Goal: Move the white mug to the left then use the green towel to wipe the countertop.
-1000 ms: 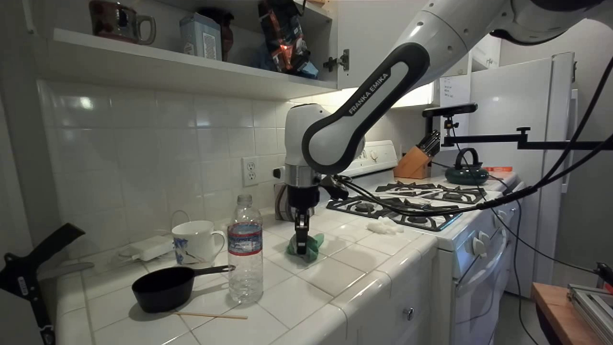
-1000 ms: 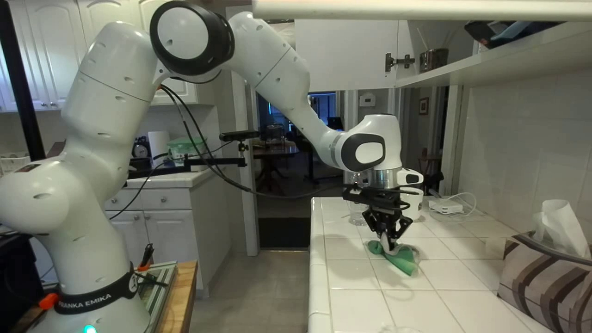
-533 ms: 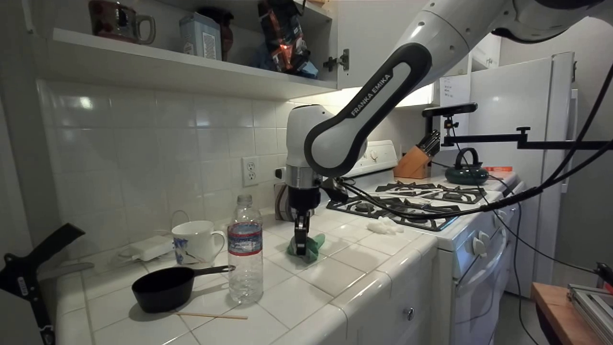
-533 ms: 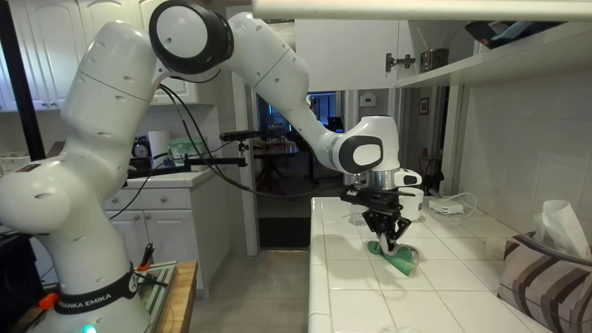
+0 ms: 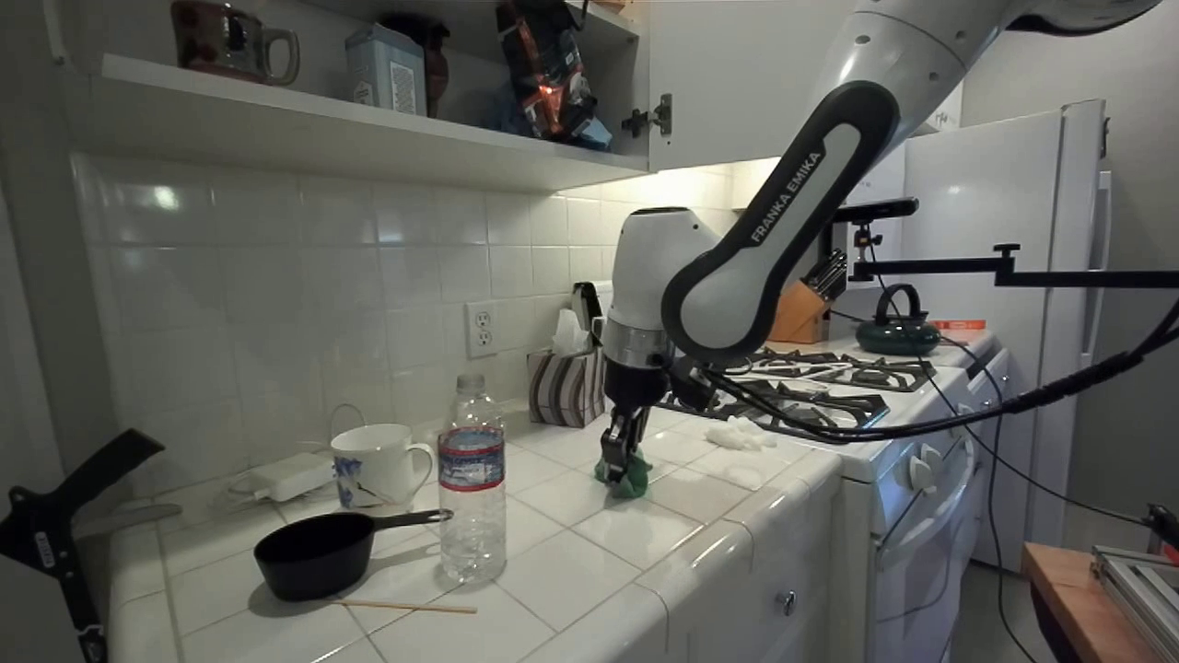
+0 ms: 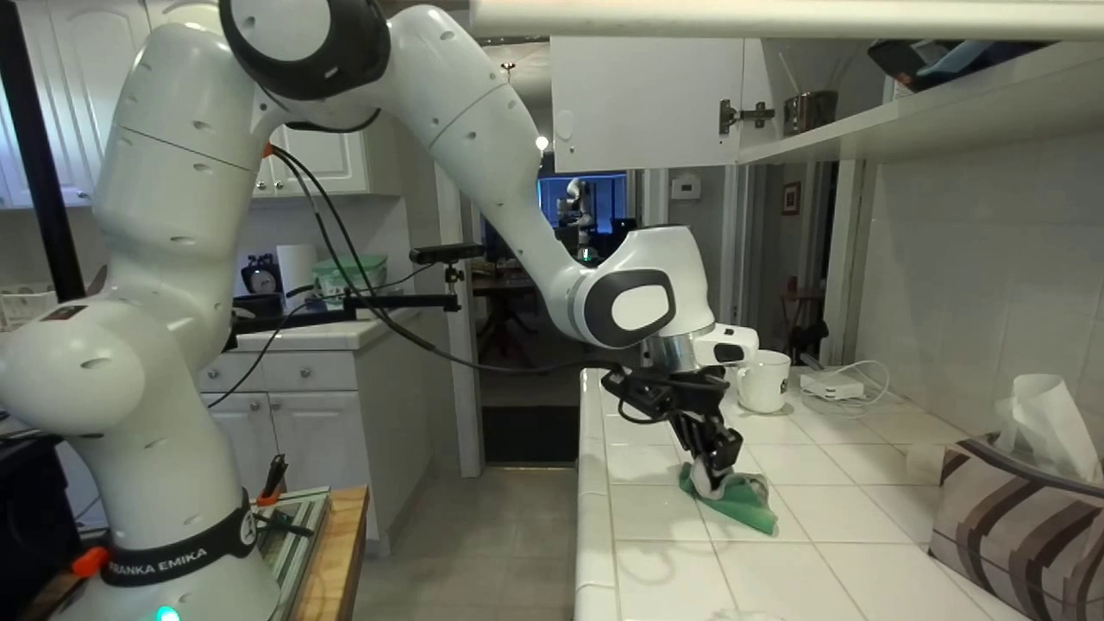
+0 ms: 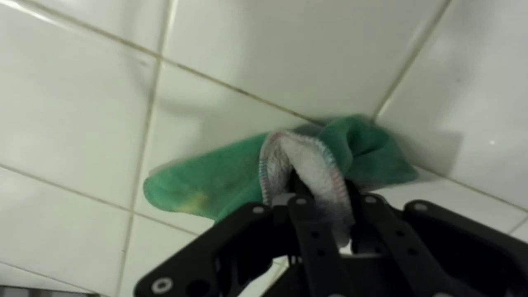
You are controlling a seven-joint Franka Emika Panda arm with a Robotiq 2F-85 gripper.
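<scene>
Glossy white tile made up the countertop (image 6: 837, 573) under your claw (image 6: 718, 466). In both exterior views the striped tissue box (image 6: 1018, 526) held a white tissue (image 6: 1044, 423). In an exterior view alone you had the clear bottle (image 5: 472, 470) and black pan (image 5: 313, 562), between eight and nine o'clock of the claw; there the white mug (image 5: 373, 470) sat at nine. What these held, you could not tell. Your claw was clenched on the green towel (image 7: 222, 177), which lay on the countertop beneath its tips, ends toward nine and two o'clock in the wrist view, which alone showed its yellowish patch (image 7: 194, 203).
</scene>
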